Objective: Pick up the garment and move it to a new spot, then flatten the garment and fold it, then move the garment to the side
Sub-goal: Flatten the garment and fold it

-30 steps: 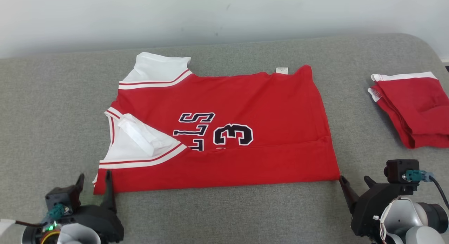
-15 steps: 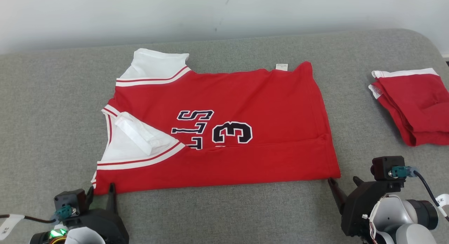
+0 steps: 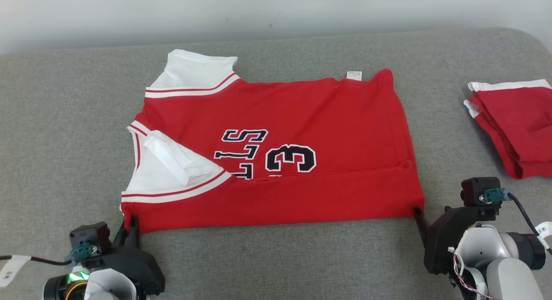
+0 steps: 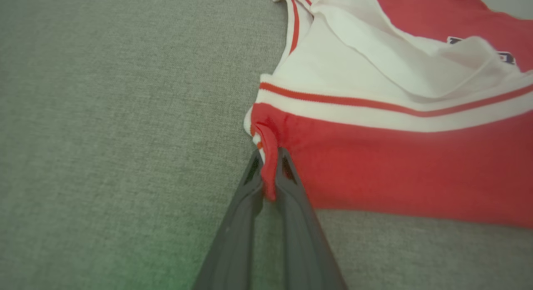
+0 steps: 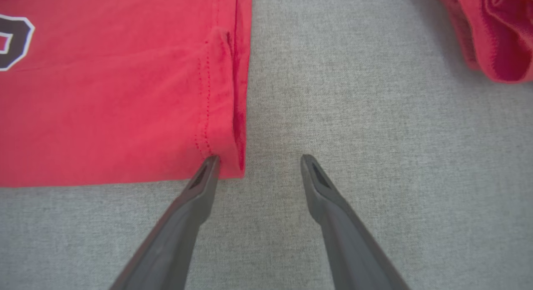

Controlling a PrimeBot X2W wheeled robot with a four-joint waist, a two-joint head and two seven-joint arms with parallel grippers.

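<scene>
One wrist view shows left hand [image 4: 270, 156] pinching jersey [image 4: 395, 165]; right hand [image 5: 258, 158] wide, empty.

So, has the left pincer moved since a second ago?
Yes. The left pincer, earlier spread astride the jersey at its near corner, has closed inward onto that corner, pinching it.

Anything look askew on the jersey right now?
The jersey lies mostly flat, but a white flap at its left end is crumpled over. The left claw pinches its corner; the right claw is open, corner ungripped.
</scene>
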